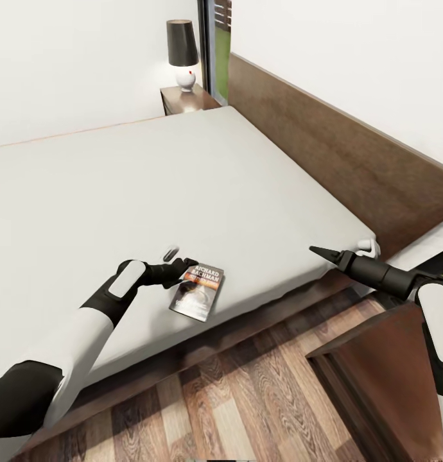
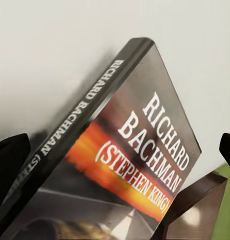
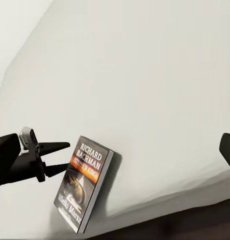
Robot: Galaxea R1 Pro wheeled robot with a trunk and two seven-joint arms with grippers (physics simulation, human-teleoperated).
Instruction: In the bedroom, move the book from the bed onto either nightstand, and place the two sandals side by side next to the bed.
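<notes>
The book (image 1: 197, 293), a thin, light, stiff paperback, lies at the bed's (image 1: 151, 186) 6 o'clock edge. The left end effector (image 1: 185, 264) is open, straddling its spine end; grip there.

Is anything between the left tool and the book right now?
Nothing visible. The left tool is at the top edge of the book, which lies near the mattress edge of the bed, bare around it.
</notes>
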